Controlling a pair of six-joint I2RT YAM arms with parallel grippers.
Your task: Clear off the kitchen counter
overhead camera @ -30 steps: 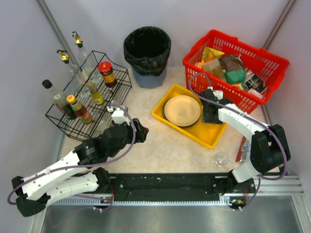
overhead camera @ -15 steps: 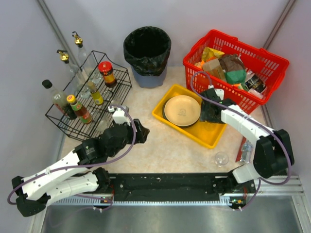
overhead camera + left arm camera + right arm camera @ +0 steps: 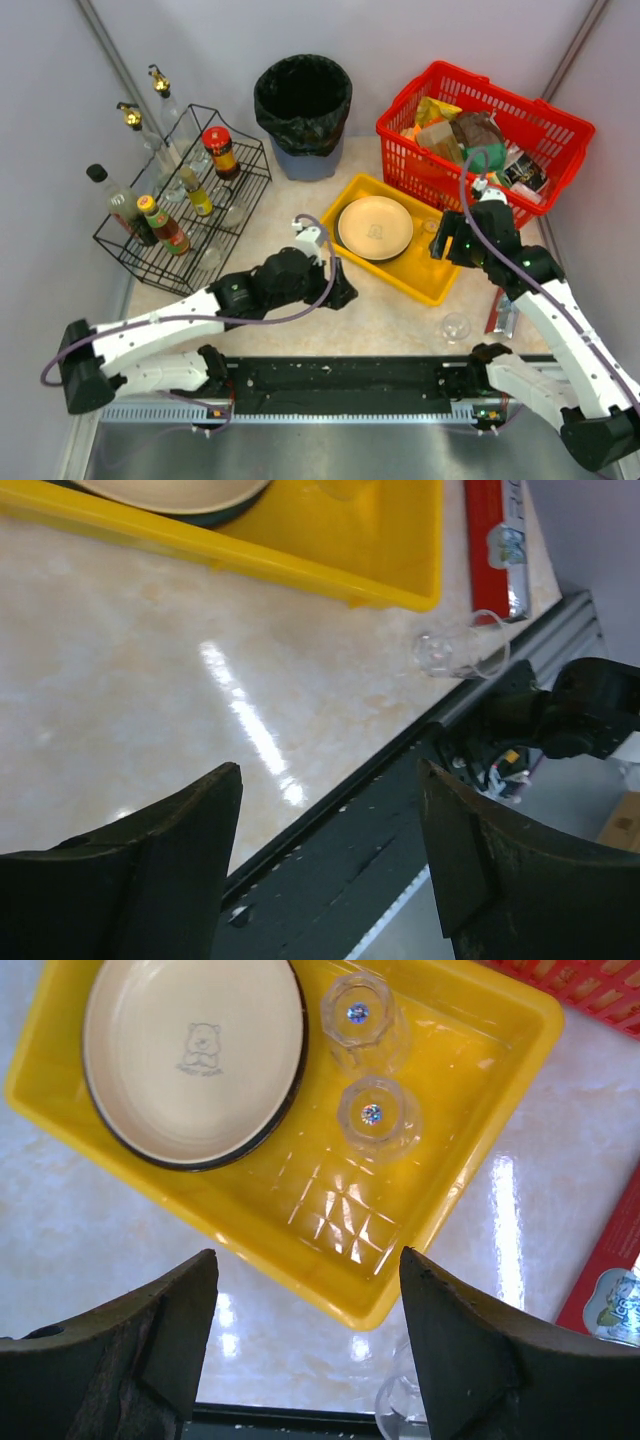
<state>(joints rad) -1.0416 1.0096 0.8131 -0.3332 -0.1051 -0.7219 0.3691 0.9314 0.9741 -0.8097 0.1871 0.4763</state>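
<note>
kitchen counter [image 3: 290,215]: beige marbled top, spans the whole work area under both arms; most of it is bare, with the sorting containers along the back.
left gripper [image 3: 330,780]: fingers apart, nothing between them. Well above the counter's near middle, wrist view angled at the loose glass; my guess is that's the next pick.
right gripper [image 3: 305,1260]: fingers apart, empty. Hangs above the yellow tray, looking into it at a slant, which reads as a drop-off pose rather than a reach.
yellow tray [image 3: 330,1210]: dishware collector by the look of it. Holds the plate [image 3: 195,1055] on its left side and two glasses [image 3: 358,1020] side by side next to the plate, close but not stacked.
loose glass [image 3: 456,326]: on the counter near the front rail, outside the tray's near corner. Clear and small; can't tell if it's upright or tipped.
red packet [image 3: 495,530]: flat on the counter at the right edge, just beside the loose glass.
red basket [image 3: 430,175]: back right, packed with packets and bags, so likely the grocery sort.
wire rack [image 3: 150,270]: back left, bottles standing in it.
bin [image 3: 303,110]: back centre, black liner, contents not visible.
left to do: judging by layout, the glass and the red packet.
</note>
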